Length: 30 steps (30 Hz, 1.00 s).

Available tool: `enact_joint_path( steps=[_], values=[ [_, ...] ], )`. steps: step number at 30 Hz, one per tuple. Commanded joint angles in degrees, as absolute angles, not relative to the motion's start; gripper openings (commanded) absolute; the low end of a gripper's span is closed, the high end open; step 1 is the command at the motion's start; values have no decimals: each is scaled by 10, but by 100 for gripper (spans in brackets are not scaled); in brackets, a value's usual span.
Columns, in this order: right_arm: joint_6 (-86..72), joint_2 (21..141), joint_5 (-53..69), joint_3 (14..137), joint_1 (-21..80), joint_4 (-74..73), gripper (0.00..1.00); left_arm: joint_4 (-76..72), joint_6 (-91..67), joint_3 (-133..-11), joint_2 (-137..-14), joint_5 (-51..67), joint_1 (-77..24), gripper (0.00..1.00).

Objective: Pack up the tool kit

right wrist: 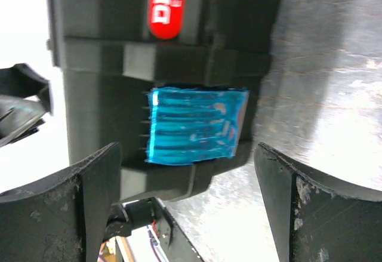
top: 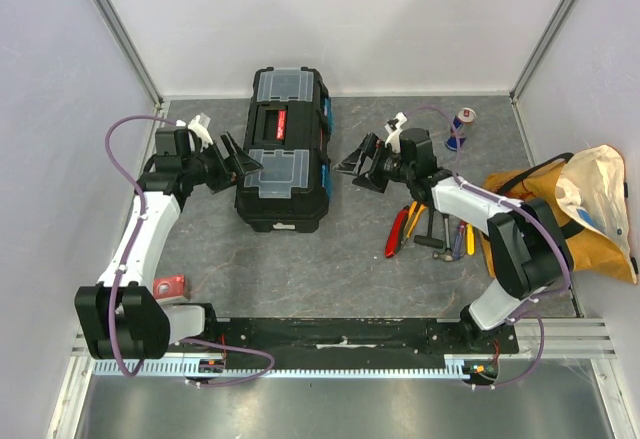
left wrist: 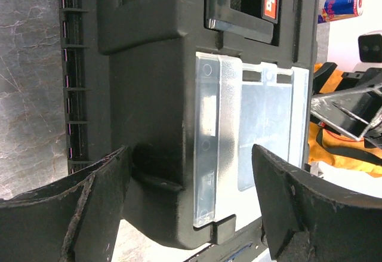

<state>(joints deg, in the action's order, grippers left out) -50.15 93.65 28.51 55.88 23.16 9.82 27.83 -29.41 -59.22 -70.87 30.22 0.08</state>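
The black toolbox [top: 285, 149] lies shut in the middle of the table, with two clear-lidded compartments and a red handle label [top: 282, 122]. My left gripper [top: 245, 157] is open at the box's left side. In the left wrist view the left gripper [left wrist: 191, 202] faces the near clear lid [left wrist: 256, 125] and holds nothing. My right gripper [top: 358, 166] is open a short way off the box's right side. In the right wrist view the right gripper [right wrist: 188, 196] faces a blue latch [right wrist: 194, 125] without touching it. Several small hand tools [top: 430, 229] lie on the table under the right arm.
A yellow-orange fabric bag [top: 570, 214] slumps at the right edge. A blue-silver drink can [top: 462, 124] stands at the back right. A small red object [top: 170, 286] lies by the left arm's base. White walls close in the table on three sides.
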Motion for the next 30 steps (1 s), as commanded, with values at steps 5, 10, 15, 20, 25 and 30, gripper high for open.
enact_joint_path(
  steps=[5, 10, 15, 20, 25, 30],
  values=[
    [-582, 964, 367, 527, 257, 288, 98, 282, -289, -572, -724, 340, -1, 85],
    [-583, 992, 370, 525, 265, 316, 98, 281, -291, -569, -735, 343, -1, 84],
    [-595, 1031, 399, 527, 266, 337, 98, 265, -294, -561, -726, 333, -1, 84],
    [-617, 1055, 418, 496, 267, 402, 98, 254, -300, -557, -732, 344, -1, 84],
    [-657, 1096, 441, 479, 267, 507, 98, 248, -306, -552, -742, 356, -1, 84],
    [-727, 1137, 475, 478, 267, 663, 98, 243, -308, -551, -751, 374, -1, 84]
  ],
)
